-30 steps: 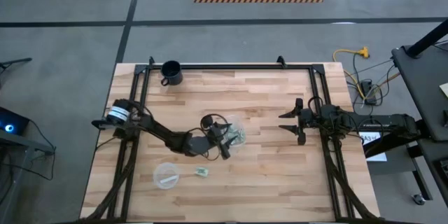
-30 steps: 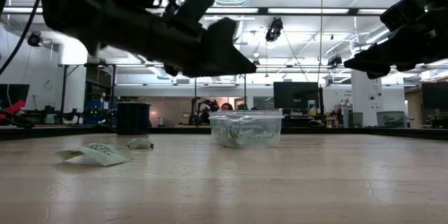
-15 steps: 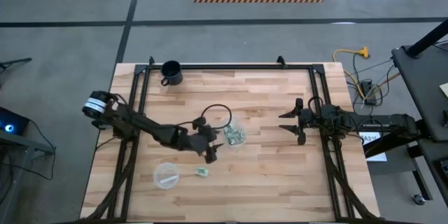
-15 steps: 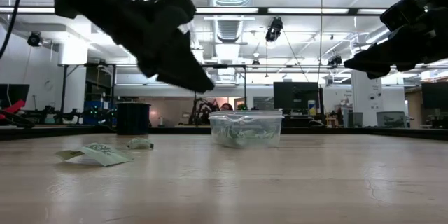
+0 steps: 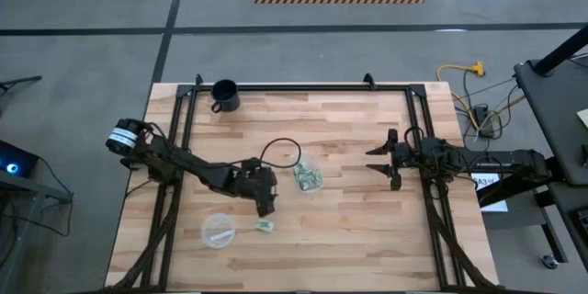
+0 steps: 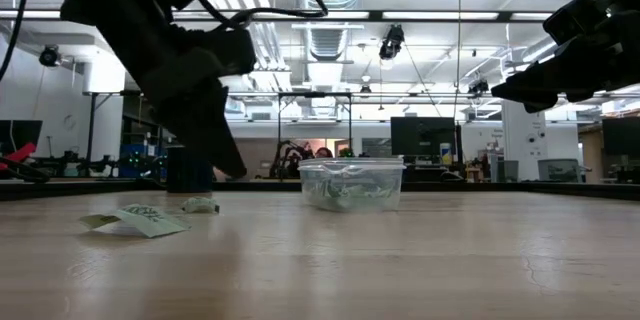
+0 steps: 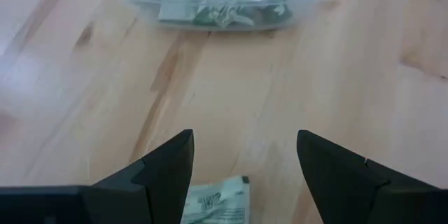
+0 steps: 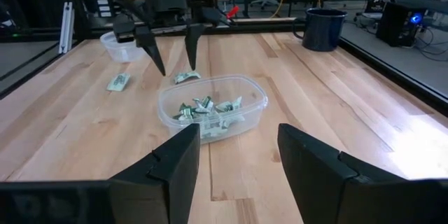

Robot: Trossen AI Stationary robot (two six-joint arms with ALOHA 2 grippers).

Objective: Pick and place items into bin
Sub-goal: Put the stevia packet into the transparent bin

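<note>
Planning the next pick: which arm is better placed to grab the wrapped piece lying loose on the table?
Left: its open hand hangs right by the wrapped piece; the right hand waits across the table.

The clear cup (image 5: 308, 177) stands near the middle of the tabletop (image 5: 349, 230), with a heap of wrapped pieces (image 8: 207, 109) inside it. To its left, toward the front edge, the left claw (image 5: 267, 209) hangs over the boards between the cup and one loose wrapped piece (image 5: 265, 226) — that piece lies just in front of the claw's fingertips. A flatter round dish (image 5: 219, 231) sits left of the loose piece, near the front-left corner. A second loose piece (image 8: 185, 77) lies close by the cup, on the left arm's side. The mug (image 5: 224, 96) stands at the back-left corner, well apart from the rest. The right claw (image 5: 378, 159) waits above the right side — well apart from the cup.
</note>
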